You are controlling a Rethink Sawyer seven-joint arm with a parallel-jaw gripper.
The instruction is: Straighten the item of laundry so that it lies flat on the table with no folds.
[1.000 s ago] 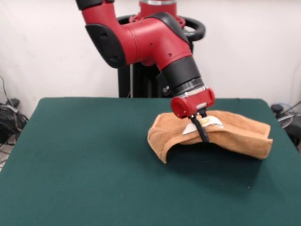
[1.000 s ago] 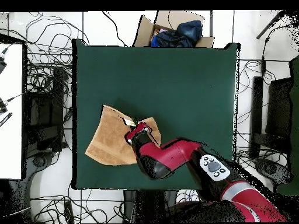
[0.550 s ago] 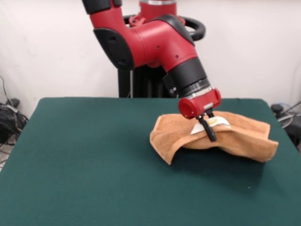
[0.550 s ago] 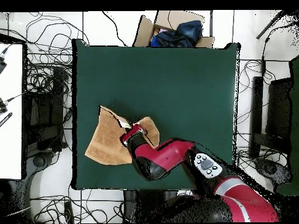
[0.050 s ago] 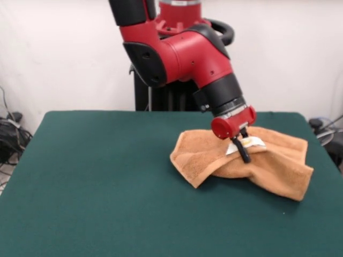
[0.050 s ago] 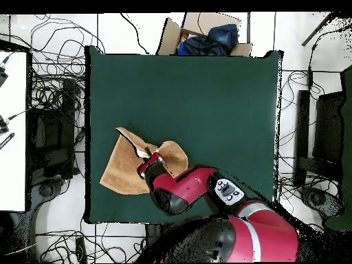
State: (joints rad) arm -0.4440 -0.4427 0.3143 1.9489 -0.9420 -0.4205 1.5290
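Tons of open table (image 5: 96, 176) off to one side of me; only the bunched towel (image 5: 268, 166) blocks things, and its far edge probably sits near the table's rim.

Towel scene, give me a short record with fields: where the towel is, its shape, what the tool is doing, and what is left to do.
towel location: towel lies on the table, toward the right side in the front view
towel shape: bunched, with folds and a raised ridge; white tag showing on top
tool: tool tips down at the towel's ridge beside the tag, apparently pinching the cloth
remaining: towel not yet flat
other: cardboard box beyond the table edge, overhead view
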